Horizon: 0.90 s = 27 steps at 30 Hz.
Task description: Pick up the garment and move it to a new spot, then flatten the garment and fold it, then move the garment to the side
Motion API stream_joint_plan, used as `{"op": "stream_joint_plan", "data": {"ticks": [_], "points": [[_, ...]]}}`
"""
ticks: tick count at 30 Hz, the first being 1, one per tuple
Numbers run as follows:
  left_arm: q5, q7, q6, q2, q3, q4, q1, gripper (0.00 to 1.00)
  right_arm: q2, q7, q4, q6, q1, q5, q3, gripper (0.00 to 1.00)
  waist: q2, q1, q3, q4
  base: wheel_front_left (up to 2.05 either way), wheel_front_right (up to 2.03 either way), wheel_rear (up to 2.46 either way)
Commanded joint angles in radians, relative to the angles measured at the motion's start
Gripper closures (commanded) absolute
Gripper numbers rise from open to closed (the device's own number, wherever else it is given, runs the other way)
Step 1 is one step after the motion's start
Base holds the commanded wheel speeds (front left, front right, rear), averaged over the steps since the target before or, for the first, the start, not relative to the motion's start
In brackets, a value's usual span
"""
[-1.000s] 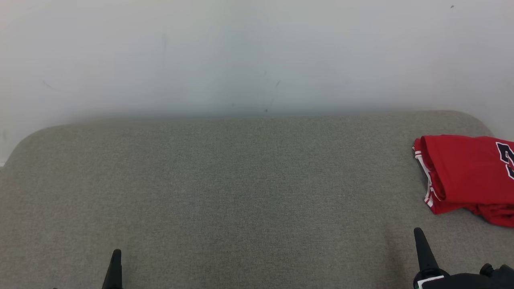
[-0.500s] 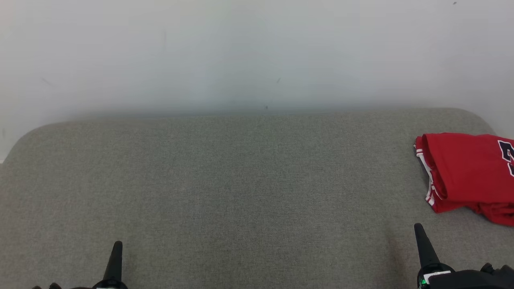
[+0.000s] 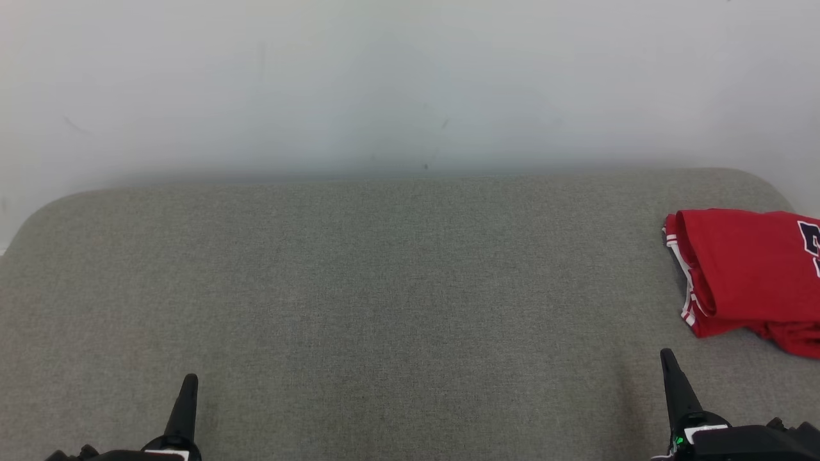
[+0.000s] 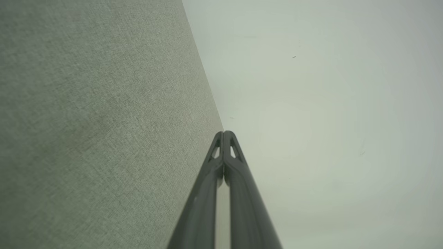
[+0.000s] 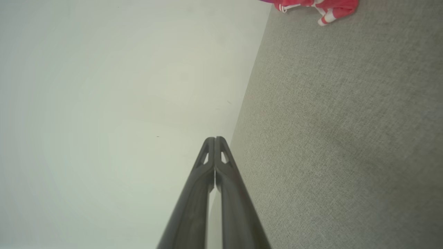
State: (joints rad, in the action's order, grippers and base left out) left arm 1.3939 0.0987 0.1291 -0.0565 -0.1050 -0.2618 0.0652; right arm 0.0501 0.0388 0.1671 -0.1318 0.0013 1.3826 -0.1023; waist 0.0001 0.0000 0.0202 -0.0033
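The garment (image 3: 749,275) is a red jersey with white trim and dark lettering, folded and lying at the far right of the grey fabric surface (image 3: 384,288), cut off by the picture's right edge. A corner of the garment (image 5: 322,8) appears at the top of the right wrist view. My left gripper (image 3: 189,384) rises at the lower left, shut and empty, tips pressed together (image 4: 224,133). My right gripper (image 3: 666,358) stands at the lower right, shut and empty (image 5: 214,139), below and left of the jersey, apart from it.
A pale wall (image 3: 410,83) runs behind the grey surface's back edge. The surface has rounded back corners at left and right. Wide bare grey fabric lies between the two grippers.
The whole head picture has shifted slightly, so the camera moved. Both grippers show a little higher in it than before. The jersey lies where it was.
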Motion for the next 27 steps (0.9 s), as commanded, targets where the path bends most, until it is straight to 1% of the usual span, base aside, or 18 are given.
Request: {"op": "stream_joint_plan", "data": {"ticks": [1, 27], "points": [[0.022, 0.005, 0.002, 0.001, -0.005, 0.009, 0.022, 1.00, 0.001, 0.004, -0.008, 0.002, -0.013, 0.020, 0.002, 1.00, -0.0001, 0.0000, -0.001, 0.000, 0.00, 0.00, 0.00], [0.192, 0.060, 0.003, 0.006, -0.016, 0.009, 0.051, 1.00, 0.000, 0.022, -0.005, 0.002, -0.030, 0.208, 0.003, 1.00, -0.0001, 0.0000, -0.019, 0.003, 0.00, 0.00, 0.00]]}}
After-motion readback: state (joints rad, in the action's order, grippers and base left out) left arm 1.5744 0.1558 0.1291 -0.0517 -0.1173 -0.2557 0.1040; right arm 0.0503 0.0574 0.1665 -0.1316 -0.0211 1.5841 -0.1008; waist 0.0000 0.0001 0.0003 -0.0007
